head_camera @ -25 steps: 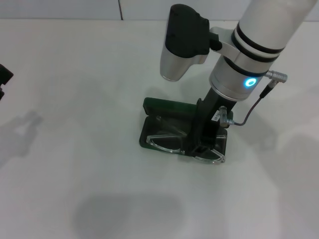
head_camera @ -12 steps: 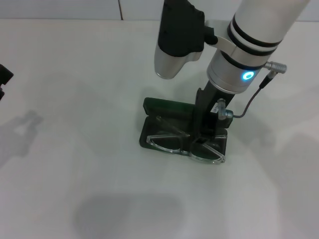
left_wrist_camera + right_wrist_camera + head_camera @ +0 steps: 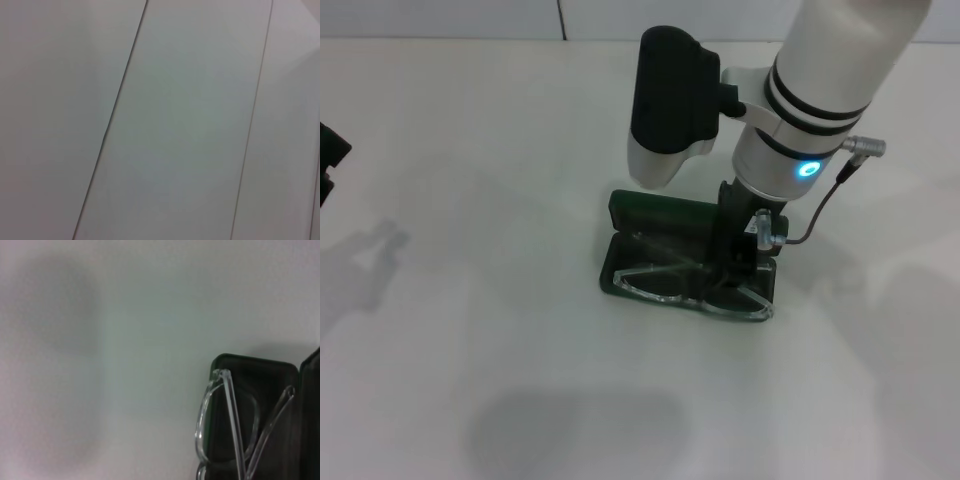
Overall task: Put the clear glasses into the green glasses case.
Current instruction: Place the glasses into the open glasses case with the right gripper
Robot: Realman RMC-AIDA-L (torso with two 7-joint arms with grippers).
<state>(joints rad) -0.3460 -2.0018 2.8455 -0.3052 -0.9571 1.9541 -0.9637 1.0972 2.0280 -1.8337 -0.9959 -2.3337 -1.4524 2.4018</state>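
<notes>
Right hand (image 3: 728, 285) over transparent glasses (image 3: 665, 285)

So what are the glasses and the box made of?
The glasses look like clear, shiny plastic: you see the dark lining right through the frame and arms. The case looks like hard dark green plastic with a smooth, slightly glossy shell, though it could be coated. Its lining looks matte.

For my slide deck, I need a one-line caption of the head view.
Right gripper lowered over the clear glasses lying in the open green glasses case.
</notes>
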